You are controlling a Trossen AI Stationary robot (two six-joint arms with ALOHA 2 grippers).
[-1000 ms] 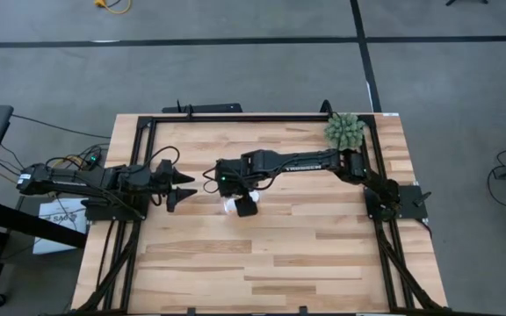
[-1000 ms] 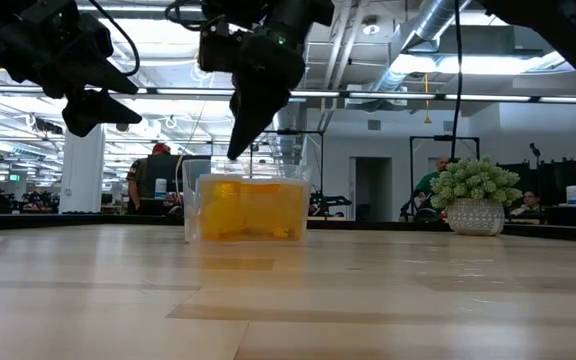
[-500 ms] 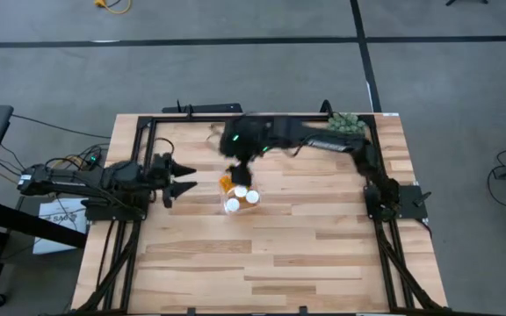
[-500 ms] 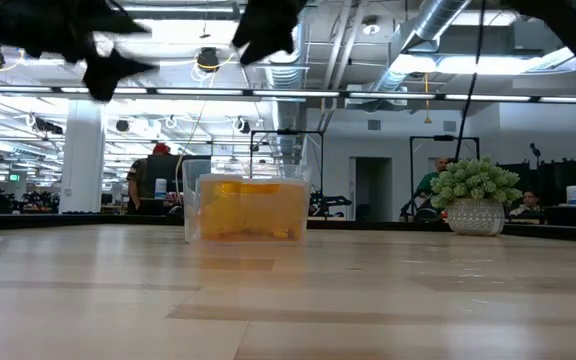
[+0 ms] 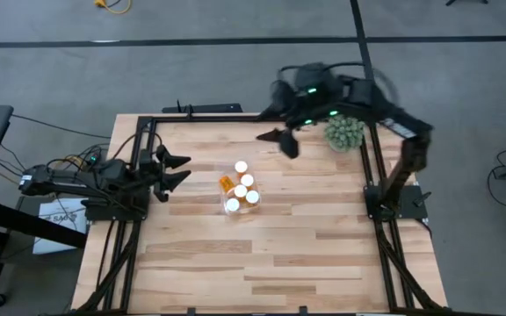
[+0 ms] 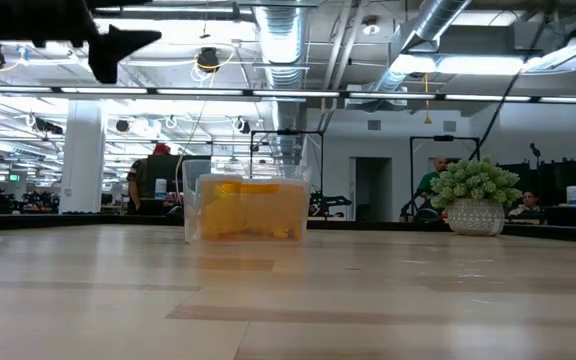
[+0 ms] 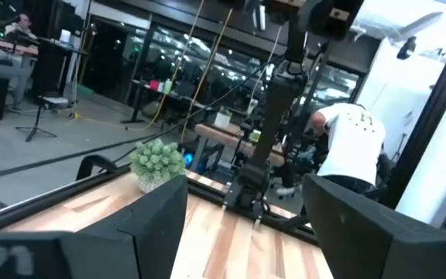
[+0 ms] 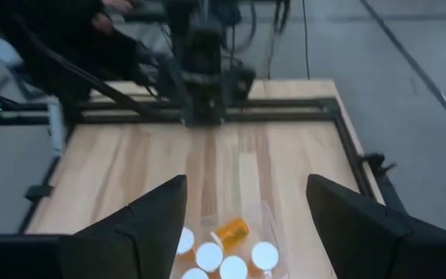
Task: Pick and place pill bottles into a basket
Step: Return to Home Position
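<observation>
Both my hands empty, pill bottles in the basket.

My right hand (image 5: 279, 143) hangs over the far side of the surface (image 5: 279, 250), just left of the potted plant (image 5: 344, 132), fingers spread and holding nothing. My left hand (image 5: 181, 169) sits near the left edge, fingers spread too. Between them, mid-surface, the clear basket (image 6: 193, 205) holds the pill bottles (image 5: 243, 186): most stand white caps up, and one orange bottle lies on its side.

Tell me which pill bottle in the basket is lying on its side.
The pill bottle at the group's left in the high view: its orange body shows lengthwise, while the others show only white caps.
</observation>
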